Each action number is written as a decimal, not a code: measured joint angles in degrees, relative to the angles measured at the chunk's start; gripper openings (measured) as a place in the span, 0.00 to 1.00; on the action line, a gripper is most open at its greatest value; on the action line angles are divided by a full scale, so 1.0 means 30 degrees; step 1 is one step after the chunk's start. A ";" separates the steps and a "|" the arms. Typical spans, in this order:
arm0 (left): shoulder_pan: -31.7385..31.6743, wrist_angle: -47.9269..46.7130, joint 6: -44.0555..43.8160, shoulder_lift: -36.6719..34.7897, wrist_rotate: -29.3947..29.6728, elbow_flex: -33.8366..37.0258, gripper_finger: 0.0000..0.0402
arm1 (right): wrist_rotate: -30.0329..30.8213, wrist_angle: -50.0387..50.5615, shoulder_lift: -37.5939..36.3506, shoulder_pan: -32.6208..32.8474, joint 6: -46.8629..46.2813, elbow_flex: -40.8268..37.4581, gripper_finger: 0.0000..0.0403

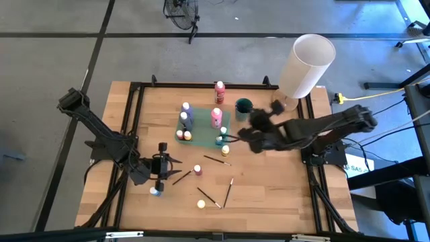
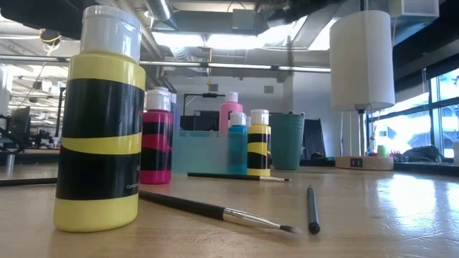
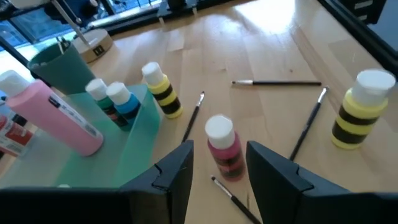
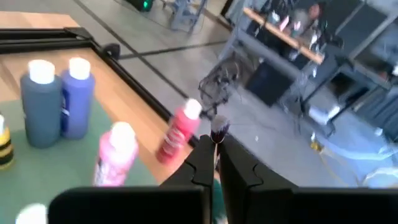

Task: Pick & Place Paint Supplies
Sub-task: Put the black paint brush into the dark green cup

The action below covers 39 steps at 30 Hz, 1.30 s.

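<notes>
pink bottle (image 3: 224, 149): small, white cap, upright on the wood table (image 1: 269, 181), just ahead of the left gripper's gap, not touched.
left gripper (image 3: 217, 177): fingers spread about halfway, nothing between them, low over the table's left-front area; also seen at (image 1: 161, 167).
right gripper (image 4: 213, 163): fingers pressed together, pinching a thin brush (image 4: 217, 134); bristle end sticks up past the tips. sits over the tray's right edge (image 1: 245, 138).
green tray (image 1: 228, 121): mid-table toward the back. holds tall pink bottle (image 1: 216, 117), purple bottle (image 1: 186, 109), dark blue bottle (image 1: 183, 119), a few small ones at the front edge.
red bottle (image 1: 220, 89): upright behind the tray, on bare wood.
teal cup (image 1: 243, 105): just right of the tray's back corner.
yellow bottle (image 1: 201, 204): near the front edge, black-striped label; looms large in the low view (image 2: 100, 122).
loose brushes: four on the wood in front of the tray, e.g. (image 1: 217, 160), (image 1: 228, 193), (image 1: 181, 177), (image 1: 208, 197).
blue bottle (image 1: 155, 191): small, just in front of the left gripper.
white cylinder (image 1: 307, 64): back right corner, upright.
</notes>
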State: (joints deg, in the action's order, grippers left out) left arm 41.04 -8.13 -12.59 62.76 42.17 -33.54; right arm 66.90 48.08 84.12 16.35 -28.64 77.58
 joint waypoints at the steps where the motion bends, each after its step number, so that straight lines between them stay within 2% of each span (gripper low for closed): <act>1: 0.0000 -0.0190 -0.0086 0.0000 -0.0037 0.0007 0.36 | -0.0089 0.1890 -0.0583 0.0136 -0.1530 0.0000 0.03; 4: 0.0000 -0.0545 -0.0500 0.0000 -0.0044 0.0007 0.36 | -0.0395 0.6873 -0.1881 0.0501 -0.6700 -0.0018 0.03; 7: 0.0000 -0.0653 -0.1001 0.0000 -0.0044 0.0015 0.36 | -0.0375 0.8918 -0.2390 0.1177 -1.0202 -0.0870 0.03; 13: 0.0000 -0.0697 -0.1593 0.0000 -0.0044 0.0015 0.36 | -0.0963 0.6977 -0.2871 0.2608 -1.0809 -0.4244 0.03; 16: 0.0000 -0.0690 -0.1753 0.0000 -0.0044 0.0015 0.36 | -0.1549 0.4749 -0.3118 0.3350 -1.0784 -0.5812 0.03; 19: 0.0000 -0.0690 -0.1753 0.0000 -0.0012 0.0015 0.36 | -0.1875 0.0009 -0.3099 0.4013 -0.8955 -0.7285 0.03; 23: -0.0040 -0.0673 -0.1472 0.0000 0.0114 0.0015 0.36 | -0.1897 -0.9217 -0.2654 0.4327 -0.2421 -0.9252 0.03; 26: -0.0234 -0.0668 -0.1550 0.0000 0.0102 0.0015 0.36 | -0.1890 -1.4546 -0.2615 0.3684 0.2416 -1.0048 0.03; 30: -0.0393 -0.0668 -0.1564 0.0000 0.0102 0.0015 0.36 | -0.1883 -1.6753 -0.2615 0.2273 0.5427 -0.9983 0.03; 39: -0.0379 -0.0779 -0.1250 0.0000 0.0073 0.0015 0.36 | -0.2743 -1.6149 -0.2882 -0.1398 0.7275 -0.9003 0.03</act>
State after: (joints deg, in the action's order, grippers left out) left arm 39.90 -10.46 -16.34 62.76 42.39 -33.50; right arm 58.67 -0.37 75.47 12.16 -6.82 50.57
